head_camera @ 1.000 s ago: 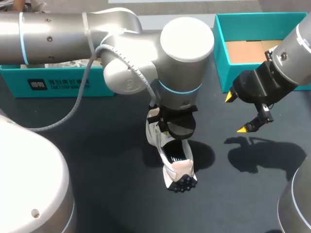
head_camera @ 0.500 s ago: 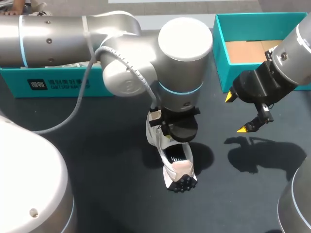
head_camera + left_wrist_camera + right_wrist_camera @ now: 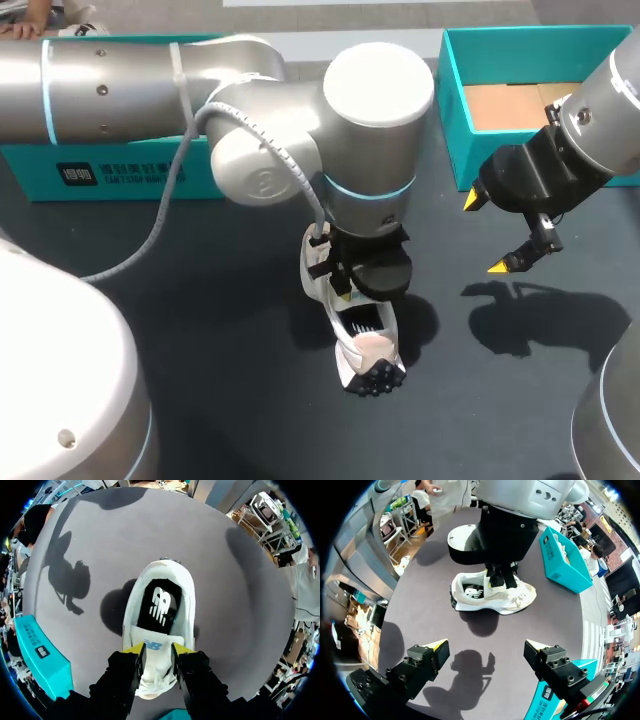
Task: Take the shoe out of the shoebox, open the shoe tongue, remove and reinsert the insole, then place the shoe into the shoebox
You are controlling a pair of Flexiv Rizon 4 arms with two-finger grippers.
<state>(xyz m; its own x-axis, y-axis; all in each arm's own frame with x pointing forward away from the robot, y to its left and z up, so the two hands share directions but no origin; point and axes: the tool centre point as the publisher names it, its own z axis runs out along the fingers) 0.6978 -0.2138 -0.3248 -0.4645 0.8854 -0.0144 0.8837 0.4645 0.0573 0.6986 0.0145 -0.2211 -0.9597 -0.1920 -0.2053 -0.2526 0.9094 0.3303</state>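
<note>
A white shoe (image 3: pixel 368 352) lies on the dark table with its heel toward the front edge, and its black insole (image 3: pixel 159 607) shows inside the opening. My left gripper (image 3: pixel 158 652) stands straight over the shoe's laced part. Its yellow-tipped fingers (image 3: pixel 134 650) press the white tongue (image 3: pixel 154 645) from both sides. In the head view the left wrist hides only part of that gripper (image 3: pixel 345 292). The right wrist view shows the shoe (image 3: pixel 492 592) side-on under the left gripper (image 3: pixel 500 580). My right gripper (image 3: pixel 487 232) hangs open and empty above the table, to the right of the shoe.
The open teal shoebox (image 3: pixel 455 110), with a cardboard bottom, stands at the back right, just behind my right gripper. A second teal box part (image 3: pixel 120 172) lies at the back left under the left arm. Bare dark table surrounds the shoe.
My left arm's wrist has shifted slightly toward the front over the shoe. The shoe and the right arm have stayed in place.
</note>
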